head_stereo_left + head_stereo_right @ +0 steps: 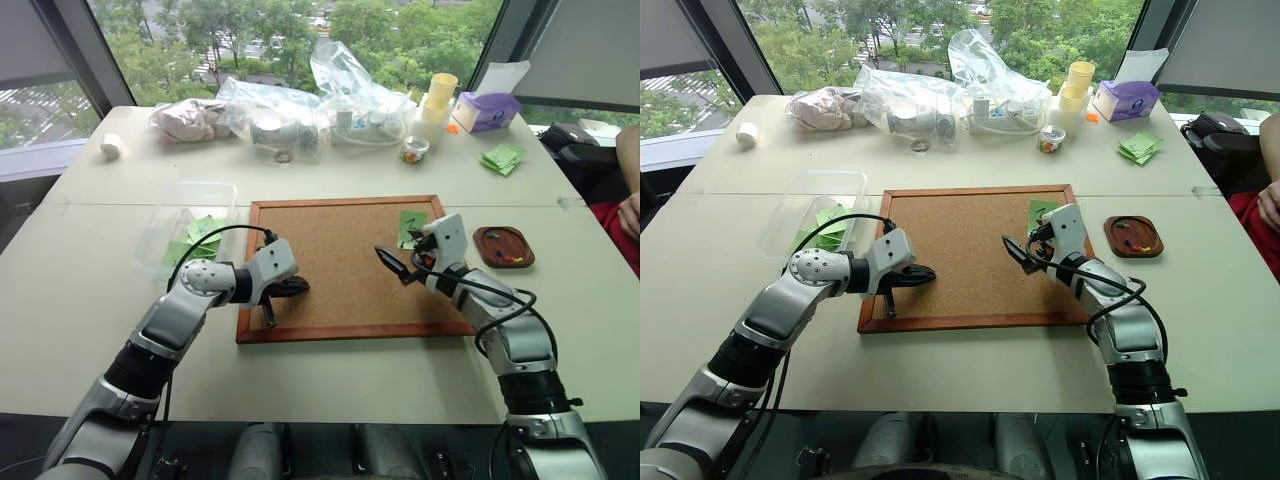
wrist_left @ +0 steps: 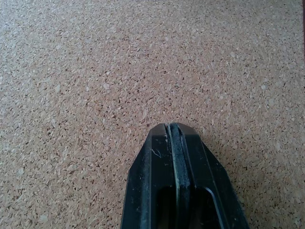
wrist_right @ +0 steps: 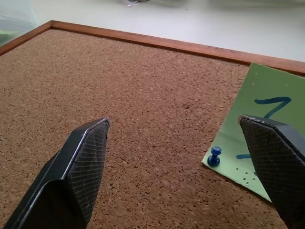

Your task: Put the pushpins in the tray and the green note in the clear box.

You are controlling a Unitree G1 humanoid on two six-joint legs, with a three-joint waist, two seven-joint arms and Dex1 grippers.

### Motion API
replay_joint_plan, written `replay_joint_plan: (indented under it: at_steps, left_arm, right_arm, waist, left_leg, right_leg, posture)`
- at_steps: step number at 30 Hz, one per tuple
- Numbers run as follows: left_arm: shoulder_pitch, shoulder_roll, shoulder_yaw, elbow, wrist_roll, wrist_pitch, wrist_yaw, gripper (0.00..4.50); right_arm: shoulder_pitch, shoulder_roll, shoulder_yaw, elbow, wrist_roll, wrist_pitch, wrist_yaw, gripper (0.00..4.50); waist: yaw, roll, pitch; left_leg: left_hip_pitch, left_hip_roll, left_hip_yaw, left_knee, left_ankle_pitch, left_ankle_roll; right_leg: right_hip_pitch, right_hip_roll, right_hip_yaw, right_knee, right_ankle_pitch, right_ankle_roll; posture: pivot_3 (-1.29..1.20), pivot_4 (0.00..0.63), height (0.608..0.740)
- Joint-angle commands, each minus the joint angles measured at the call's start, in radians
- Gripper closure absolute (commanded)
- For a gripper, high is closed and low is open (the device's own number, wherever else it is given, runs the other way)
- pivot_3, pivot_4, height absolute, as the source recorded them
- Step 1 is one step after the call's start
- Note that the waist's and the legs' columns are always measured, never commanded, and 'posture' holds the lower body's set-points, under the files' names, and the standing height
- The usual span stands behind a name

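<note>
The corkboard [image 1: 335, 265] lies in the middle of the table [image 1: 90, 300], and both arms reach over it. The left gripper [image 2: 175, 143] has its fingers clenched together on nothing, their tips low over bare cork near the board's left side. The right gripper [image 3: 174, 138] has its fingers spread wide and released, hanging over the board's right part and pointing left across the board.

The green note [image 3: 267, 129] lies at the far right corner of the board, marked with a blue scribble. One blue pushpin [image 3: 214, 156] stands in the note's near corner, between the right gripper's fingers but touching neither. The right-hand finger overlaps the note in the wrist view; whether it touches the paper cannot be told.

The tray [image 1: 503, 246] sits on the table just right of the board, with a few small coloured pushpins in it. The clear box [image 1: 188, 226] sits just left of the board, with green notes inside it
</note>
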Motion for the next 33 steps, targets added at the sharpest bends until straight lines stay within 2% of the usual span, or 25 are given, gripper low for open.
replay_joint_plan:
  at_steps: [1, 6, 8, 10, 13, 17, 27, 33]
  left_arm:
    - [0.023, -0.004, -0.040, 0.020, 0.022, 0.016, 0.004, 4.50]
    - [0.024, -0.008, -0.039, 0.020, 0.022, 0.016, 0.010, 4.50]
    - [0.025, -0.008, -0.039, 0.019, 0.021, 0.016, 0.012, 4.50]
    - [0.024, -0.008, -0.039, 0.020, 0.021, 0.016, 0.013, 4.50]
    - [0.024, -0.009, -0.039, 0.020, 0.022, 0.014, 0.013, 4.50]
    - [0.020, -0.009, -0.039, 0.023, 0.023, 0.010, 0.014, 4.50]
    - [0.013, -0.010, -0.035, 0.032, 0.026, 0.003, 0.015, 4.50]
    - [0.013, -0.008, -0.032, 0.036, 0.025, 0.001, 0.011, 4.50]
  right_arm:
    - [-0.030, 0.007, -0.019, 0.009, 0.013, 0.019, 0.008, 0.06]
    - [-0.048, 0.010, -0.027, 0.036, 0.036, 0.073, 0.024, 0.06]
    - [-0.049, 0.009, -0.029, 0.037, 0.039, 0.090, 0.027, 0.56]
    - [-0.046, 0.009, -0.034, 0.043, 0.048, 0.106, 0.031, 1.20]
    - [-0.038, 0.015, -0.036, 0.051, 0.046, 0.120, 0.037, 2.76]
    - [-0.037, 0.023, -0.035, 0.062, 0.031, 0.128, 0.035, 4.47]
    - [-0.052, 0.015, -0.031, 0.082, -0.029, 0.036, 0.035, 4.47]
    - [-0.092, 0.026, -0.090, 0.028, -0.005, -0.074, 0.028, 4.47]
  waist:
    - [-0.001, 0.000, 0.000]
    - [-0.001, 0.000, 0.000]
    - [0.000, 0.000, 0.000]
    - [0.000, 0.000, 0.000]
    - [0.000, 0.000, 0.000]
    - [-0.003, -0.001, -0.001]
    - [-0.004, -0.003, -0.002]
    - [-0.005, -0.003, -0.002]
  left_leg:
    - [0.000, 0.000, 0.000, 0.000, 0.000, 0.000]
    - [0.000, 0.000, 0.000, 0.000, 0.000, 0.000]
    - [0.000, 0.000, 0.000, 0.000, 0.000, 0.000]
    - [0.000, 0.000, 0.000, 0.000, 0.000, 0.000]
    - [0.000, 0.000, 0.000, 0.000, 0.000, 0.000]
    - [0.000, 0.000, 0.000, 0.000, 0.000, 0.000]
    - [0.001, 0.000, 0.000, 0.000, 0.000, 0.001]
    - [0.001, 0.000, 0.000, 0.000, 0.000, 0.001]
  right_leg:
    - [0.000, 0.000, 0.000, 0.000, 0.000, 0.000]
    - [0.000, 0.000, 0.000, 0.000, 0.000, 0.000]
    - [0.000, 0.000, 0.000, 0.000, 0.000, 0.000]
    - [0.000, 0.000, 0.000, 0.000, 0.000, 0.000]
    - [0.000, 0.000, 0.000, 0.000, 0.000, 0.000]
    - [0.000, 0.000, 0.000, 0.000, 0.000, 0.000]
    - [0.001, 0.000, 0.000, 0.000, 0.000, 0.000]
    - [0.000, 0.000, 0.000, 0.000, 0.000, 0.000]
  posture:
    - [0.00, 0.150, 0.738]
    - [0.00, 0.150, 0.738]
    - [0.00, 0.150, 0.738]
    - [0.00, 0.150, 0.738]
    - [0.00, 0.150, 0.738]
    - [0.00, 0.150, 0.738]
    - [0.00, 0.150, 0.738]
    - [0.00, 0.150, 0.738]
